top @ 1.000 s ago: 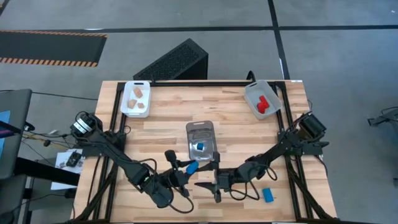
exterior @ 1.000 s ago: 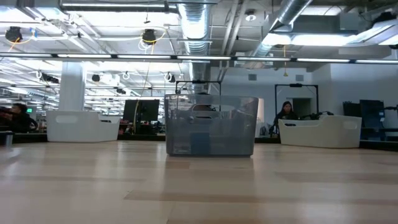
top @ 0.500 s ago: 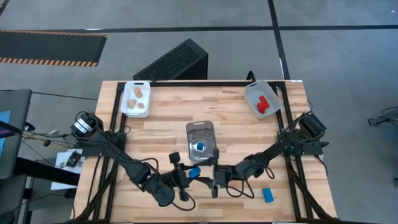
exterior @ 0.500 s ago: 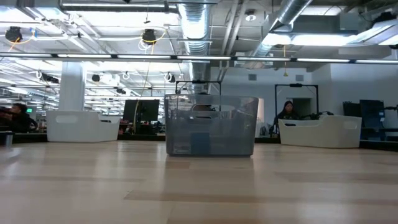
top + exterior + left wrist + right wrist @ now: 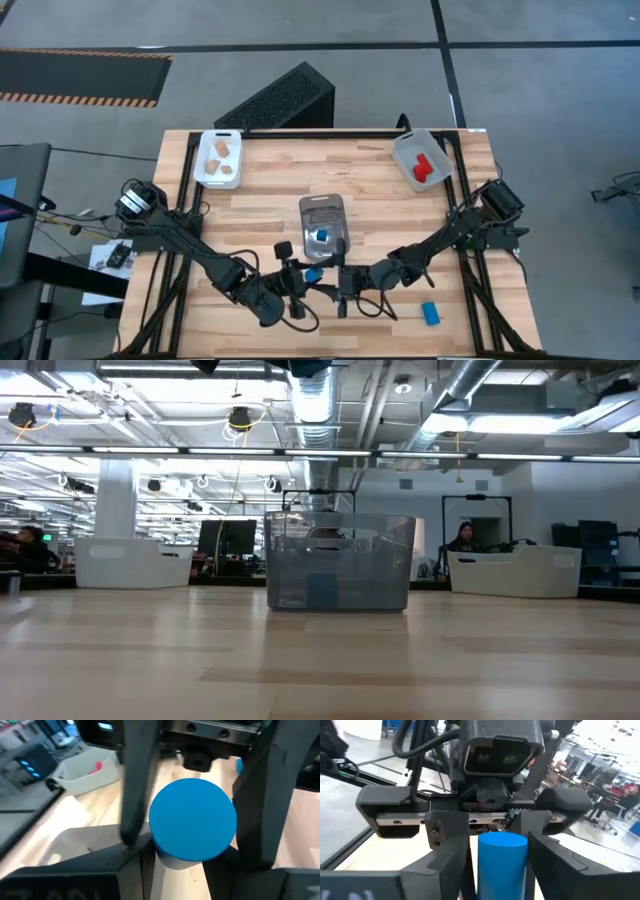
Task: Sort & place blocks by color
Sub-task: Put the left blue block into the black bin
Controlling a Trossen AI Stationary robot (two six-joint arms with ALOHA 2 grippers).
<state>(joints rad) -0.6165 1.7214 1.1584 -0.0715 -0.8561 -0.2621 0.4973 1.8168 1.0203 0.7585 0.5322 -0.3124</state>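
Blue cylinder [image 5: 193,820] clamped in left gripper [image 5: 303,283], above the table just short of the clear tray [image 5: 322,209]. Right gripper [image 5: 343,285] straddles it, fingers wide, no contact visible. Handover: right closes squarely before left lets go.

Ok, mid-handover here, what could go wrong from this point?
1. The blue cylinder sits in the left gripper, above the table, with the right gripper bracketing it on either side. If the left lets go before the right clamps, it may drop and roll.
2. The two grippers face each other very closely, so a small misalignment could make their fingers collide.
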